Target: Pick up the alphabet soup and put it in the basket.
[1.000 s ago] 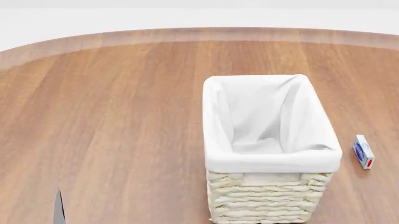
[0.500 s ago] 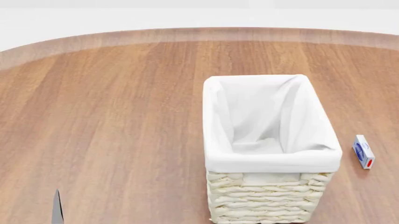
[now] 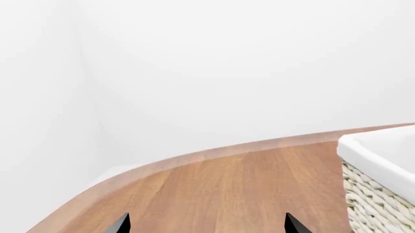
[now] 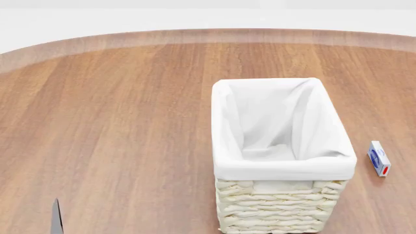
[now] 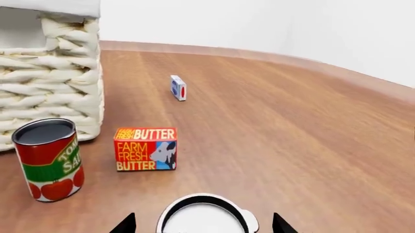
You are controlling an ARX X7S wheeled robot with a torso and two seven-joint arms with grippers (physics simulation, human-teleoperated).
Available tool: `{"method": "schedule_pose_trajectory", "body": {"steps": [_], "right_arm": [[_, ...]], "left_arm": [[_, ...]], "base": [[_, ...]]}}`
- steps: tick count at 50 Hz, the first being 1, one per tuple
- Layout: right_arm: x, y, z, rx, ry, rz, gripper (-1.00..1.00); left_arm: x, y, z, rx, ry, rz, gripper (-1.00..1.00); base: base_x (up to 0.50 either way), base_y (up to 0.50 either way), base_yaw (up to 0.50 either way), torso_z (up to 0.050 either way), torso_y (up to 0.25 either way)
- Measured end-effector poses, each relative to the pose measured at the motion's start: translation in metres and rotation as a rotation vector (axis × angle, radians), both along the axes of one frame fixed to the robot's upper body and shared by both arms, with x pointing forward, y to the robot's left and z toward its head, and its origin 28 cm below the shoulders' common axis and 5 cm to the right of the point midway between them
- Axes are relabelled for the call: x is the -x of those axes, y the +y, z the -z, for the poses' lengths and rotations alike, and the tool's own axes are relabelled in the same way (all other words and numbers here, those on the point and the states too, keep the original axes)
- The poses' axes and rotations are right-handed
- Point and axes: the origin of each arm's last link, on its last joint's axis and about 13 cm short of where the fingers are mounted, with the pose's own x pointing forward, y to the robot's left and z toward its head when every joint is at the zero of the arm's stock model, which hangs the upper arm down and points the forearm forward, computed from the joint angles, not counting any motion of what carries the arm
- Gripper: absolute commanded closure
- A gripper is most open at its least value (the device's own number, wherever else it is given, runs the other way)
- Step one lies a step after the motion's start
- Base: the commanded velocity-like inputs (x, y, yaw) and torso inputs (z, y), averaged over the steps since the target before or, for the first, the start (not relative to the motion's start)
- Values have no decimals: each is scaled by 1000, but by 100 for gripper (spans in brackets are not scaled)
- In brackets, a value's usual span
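Observation:
The alphabet soup shows only in the right wrist view, as a round white can top [image 5: 204, 216] with a dark ring; its label is hidden below the frame edge. My right gripper [image 5: 203, 225] is open, with one fingertip on each side of the can top and a gap at both sides. The basket [image 4: 286, 168], cream wicker with a white lining, stands right of centre on the wooden table and holds nothing; it also shows in the right wrist view [image 5: 52, 97] and the left wrist view [image 3: 379, 194]. My left gripper [image 3: 205, 225] is open and empty over bare wood.
A red-and-green tomato can [image 5: 50, 160] stands by the basket's wicker wall. A butter box [image 5: 146, 149] stands beside the can. A small blue-and-white box [image 4: 379, 158] lies right of the basket. A dark left fingertip [image 4: 56, 219] shows at the head view's lower left. The table edge [image 3: 194, 158] curves behind.
The dark left fingertip in the head view has slipped a little lower and to the left. The basket and the small box have not moved.

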Motion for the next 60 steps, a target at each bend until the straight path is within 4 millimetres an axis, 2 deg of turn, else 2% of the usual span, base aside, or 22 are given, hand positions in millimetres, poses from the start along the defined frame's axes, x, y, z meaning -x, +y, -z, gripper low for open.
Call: {"method": "schedule_pose_trajectory", "body": {"steps": [22,23,46,53,60], "right_arm": [[1,2,27,-23,50,41,-100],[1,3,27,-23,51,42,100],[-3,5,28,-66,21,51,100],[-20,6,0,-104,-65,45,100],[-42,4,-49,-150,-215,34,100]], "left_arm": [[1,1,0,0,-2,-6,-100],[1,1,0,0,-2,-6,-100],[1,1,0,0,-1,-6,-100],[0,1,1,1,1,-6,-100],[0,1,1,2,1,-5,-100]], "base": [[0,0,0,0,0],[0,0,0,0,0],[1,0,0,0,0],[0,0,0,0,0],[0,0,0,0,0]]}}
